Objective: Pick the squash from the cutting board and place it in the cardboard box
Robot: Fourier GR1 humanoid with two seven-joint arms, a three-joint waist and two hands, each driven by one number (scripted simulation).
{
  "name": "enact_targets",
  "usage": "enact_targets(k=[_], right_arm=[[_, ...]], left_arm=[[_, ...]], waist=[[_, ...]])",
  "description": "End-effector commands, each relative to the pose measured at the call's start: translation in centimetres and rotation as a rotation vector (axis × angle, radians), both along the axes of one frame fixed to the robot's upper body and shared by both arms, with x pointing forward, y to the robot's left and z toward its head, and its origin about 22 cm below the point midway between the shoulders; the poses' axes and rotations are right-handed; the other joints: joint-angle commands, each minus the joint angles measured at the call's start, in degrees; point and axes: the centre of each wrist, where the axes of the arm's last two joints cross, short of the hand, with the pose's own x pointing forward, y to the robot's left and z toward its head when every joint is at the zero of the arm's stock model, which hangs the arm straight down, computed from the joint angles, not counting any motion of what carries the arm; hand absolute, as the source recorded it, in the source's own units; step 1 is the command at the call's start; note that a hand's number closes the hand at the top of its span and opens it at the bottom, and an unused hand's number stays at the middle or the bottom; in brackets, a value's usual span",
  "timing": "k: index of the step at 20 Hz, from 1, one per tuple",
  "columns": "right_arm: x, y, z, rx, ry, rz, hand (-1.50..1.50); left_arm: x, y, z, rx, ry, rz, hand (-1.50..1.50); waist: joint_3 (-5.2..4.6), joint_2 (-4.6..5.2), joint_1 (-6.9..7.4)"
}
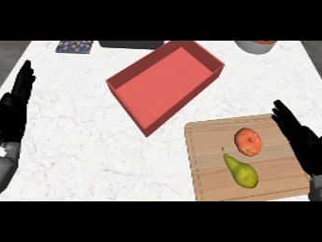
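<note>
Marble counter (72, 137): right hand (309, 144) open, empty, beside cutting board (212, 182).

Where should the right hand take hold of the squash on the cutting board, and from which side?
Probably across the squash's round body, coming down from above. It lies flat on the cutting board, and the right hand is open beside it.

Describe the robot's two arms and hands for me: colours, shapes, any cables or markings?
Both hands are matte black, with slim, jointed fingers and a thumb: the left hand at the view's left edge, the right hand at its right. Each sits on a smooth, rounded light-grey forearm, seen only at the lower corners. No cables, markings or sleeves show.
</note>
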Motion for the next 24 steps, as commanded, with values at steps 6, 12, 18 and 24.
enact_targets(k=[6,12,18,24], right_arm=[[2.4,-1.4,0.7,0.286,-0.264,0.136,-1.50],[-2.9,-5.4,-4.6,-0.119,-0.306,0.204,-1.50],[-0.7,-10.2,-4.7,-0.013,-0.483,0.329,-1.50],[1.6,-12.3,-0.9,-0.508,-0.396,0.470,-1.50]], left_arm=[[-2.6,5.8,-2.5,0.133,0.175,0.159,0.00],[-4.1,4.6,-4.5,0.070,0.243,0.124,0.00],[-2.1,2.8,-4.5,0.052,0.243,0.108,0.00],[-3.4,4.8,-5.2,0.072,0.228,0.109,0.00]], waist=[[1.88,1.78,-1.00],[2.10,1.90,-0.75],[1.94,1.99,-1.07],[1.73,1.87,-0.39]])
